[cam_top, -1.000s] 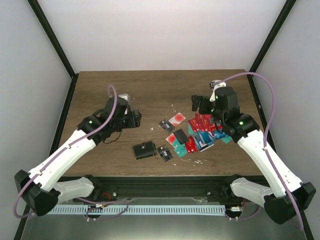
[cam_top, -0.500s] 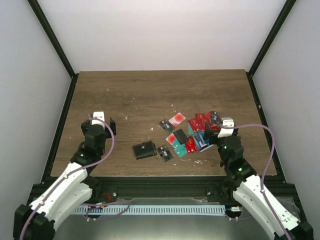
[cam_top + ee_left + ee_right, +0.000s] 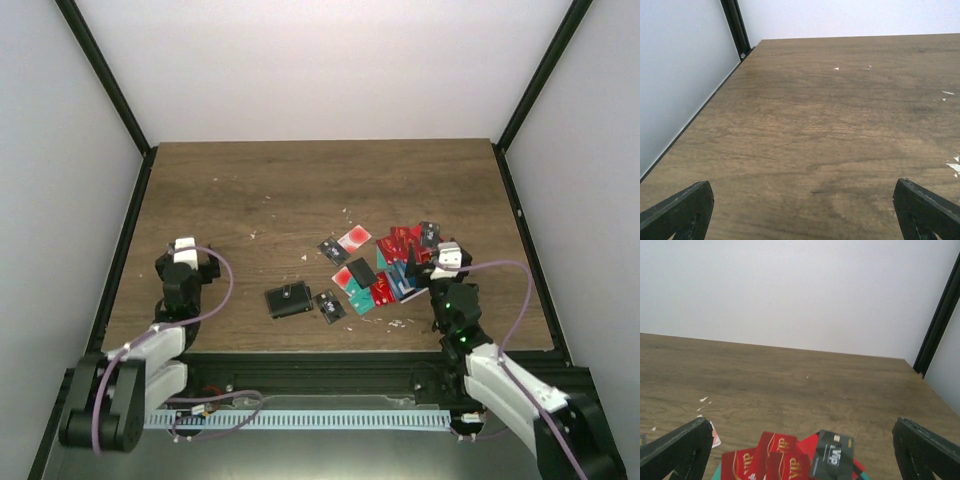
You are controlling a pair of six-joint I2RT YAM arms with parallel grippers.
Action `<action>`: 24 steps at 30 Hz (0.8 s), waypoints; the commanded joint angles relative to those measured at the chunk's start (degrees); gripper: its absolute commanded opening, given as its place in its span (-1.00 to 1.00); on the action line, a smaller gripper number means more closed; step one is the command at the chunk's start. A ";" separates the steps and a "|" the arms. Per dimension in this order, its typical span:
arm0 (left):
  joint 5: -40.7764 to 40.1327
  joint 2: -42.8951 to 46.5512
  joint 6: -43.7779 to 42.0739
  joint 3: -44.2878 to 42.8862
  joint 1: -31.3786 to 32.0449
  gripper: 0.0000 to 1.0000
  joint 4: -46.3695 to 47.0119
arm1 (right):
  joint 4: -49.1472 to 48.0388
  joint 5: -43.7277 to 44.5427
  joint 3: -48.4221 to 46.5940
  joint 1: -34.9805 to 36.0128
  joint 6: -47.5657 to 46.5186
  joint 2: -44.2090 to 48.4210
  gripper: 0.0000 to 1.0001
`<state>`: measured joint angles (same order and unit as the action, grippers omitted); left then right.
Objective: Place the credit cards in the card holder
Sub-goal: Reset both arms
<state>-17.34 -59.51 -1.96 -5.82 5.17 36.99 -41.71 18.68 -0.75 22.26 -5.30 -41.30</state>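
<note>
The credit cards (image 3: 392, 262) lie in a loose pile right of the table's middle: red, teal, blue and black ones. A white card with a red circle (image 3: 354, 238) lies at the pile's far left. The card holder (image 3: 288, 300), black and folded shut, lies left of the pile near the front edge. My right gripper (image 3: 443, 262) is open just near of the pile. In the right wrist view red cards (image 3: 775, 455) and a black card (image 3: 832, 455) lie low between the fingers (image 3: 675, 452). My left gripper (image 3: 188, 262) is open at the table's left, well away from the holder, over bare wood (image 3: 805, 150).
Two small black cards (image 3: 331, 306) (image 3: 333, 249) lie apart from the pile, one right beside the holder. White crumbs (image 3: 398, 322) dot the wood. Black frame posts (image 3: 735, 25) and white walls close in the sides and back.
Both arms have drawn back from mid-table toward the near edge and folded low. The left gripper opened wider. Cards and holder have not moved.
</note>
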 commanded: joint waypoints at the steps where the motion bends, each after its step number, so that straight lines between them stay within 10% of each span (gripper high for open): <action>1: 6.38 -12.16 -0.94 -5.24 -2.70 1.00 19.48 | -27.80 -10.19 4.61 -8.26 -3.46 -16.69 1.00; 6: 13.01 -31.61 2.16 -9.02 -6.55 1.00 36.33 | -38.19 -24.61 -5.23 -18.51 2.50 -39.84 1.00; 8: 13.05 -29.09 2.31 -9.96 -6.45 0.99 28.83 | -46.66 -28.73 -6.98 -20.07 2.40 -49.75 1.00; 13: 12.83 -30.84 3.58 -9.27 -7.23 1.00 34.03 | -29.22 -28.99 -12.41 -21.19 3.39 -46.20 1.00; 24: 11.88 -29.68 3.05 -9.22 -6.69 1.00 31.98 | -32.37 -27.76 -11.66 -21.11 4.10 -46.64 1.00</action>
<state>-5.72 -89.82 1.04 -14.94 -1.85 66.26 -73.43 -9.10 -11.44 1.74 -1.56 -88.53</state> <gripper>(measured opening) 0.999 0.999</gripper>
